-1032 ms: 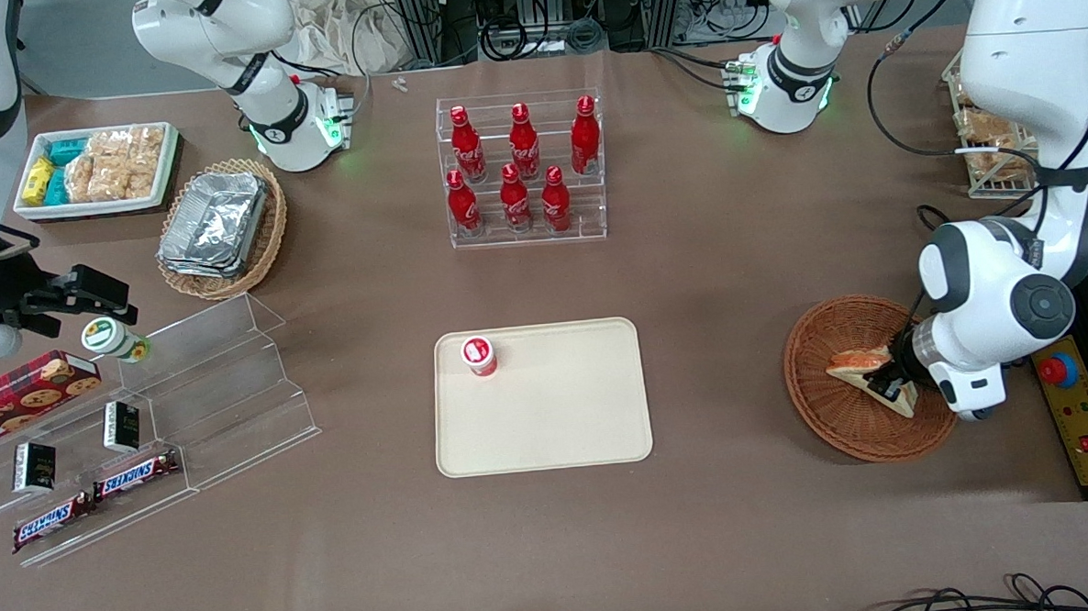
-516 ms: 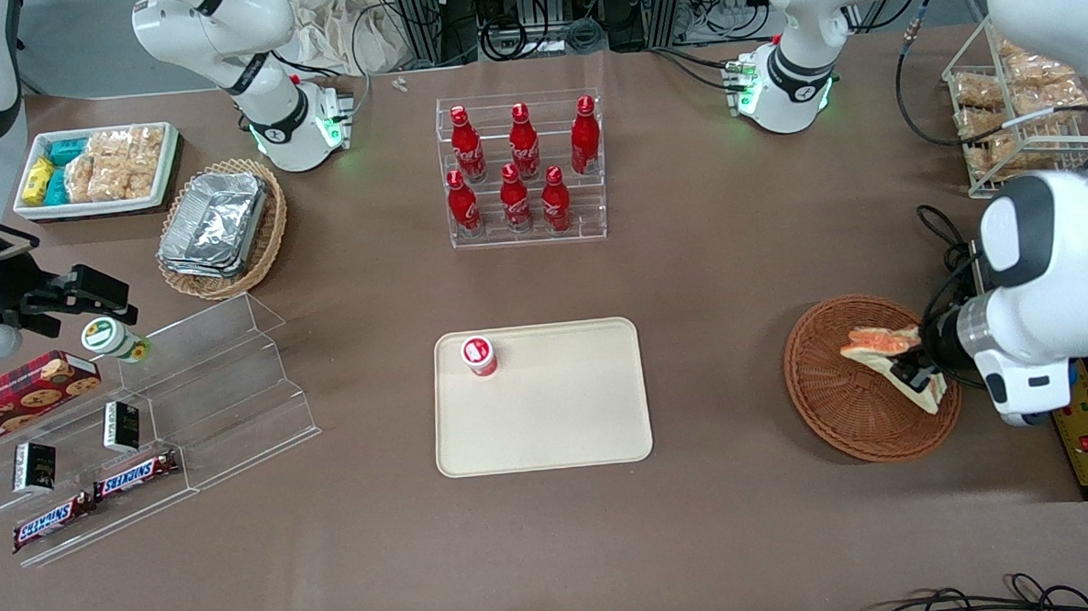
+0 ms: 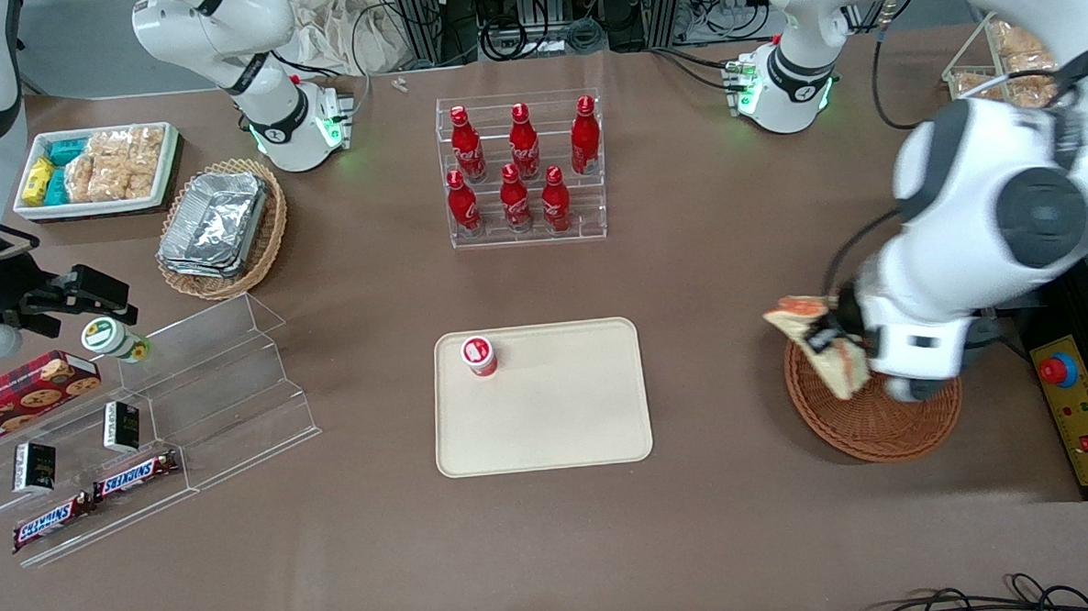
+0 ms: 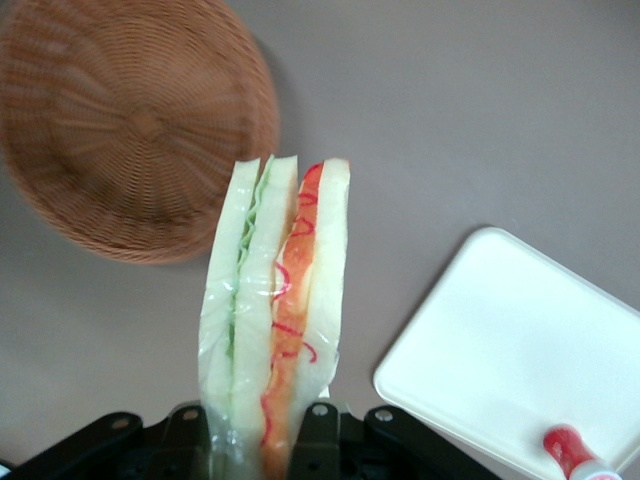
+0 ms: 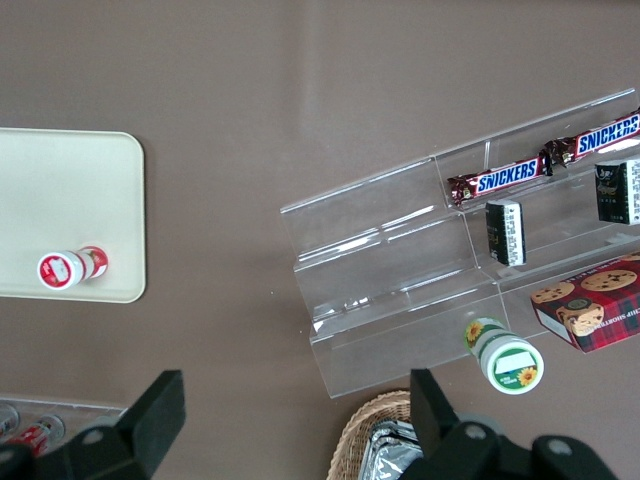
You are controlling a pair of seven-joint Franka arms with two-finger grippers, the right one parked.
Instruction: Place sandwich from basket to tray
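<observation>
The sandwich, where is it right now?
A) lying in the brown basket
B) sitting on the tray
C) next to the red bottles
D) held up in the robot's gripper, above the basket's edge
D: the gripper is shut on the sandwich and holds it lifted over the rim of the basket, which has nothing in it, while the tray carries only a small red-capped bottle.

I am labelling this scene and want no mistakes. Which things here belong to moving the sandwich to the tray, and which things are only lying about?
Part of the job:
- sandwich, held in the gripper, lifted above the basket's edge
- basket, now without the sandwich
- tray

Only lying about:
- small red-capped bottle on the tray
- rack of red bottles
- Snickers bars
- foil containers
</observation>
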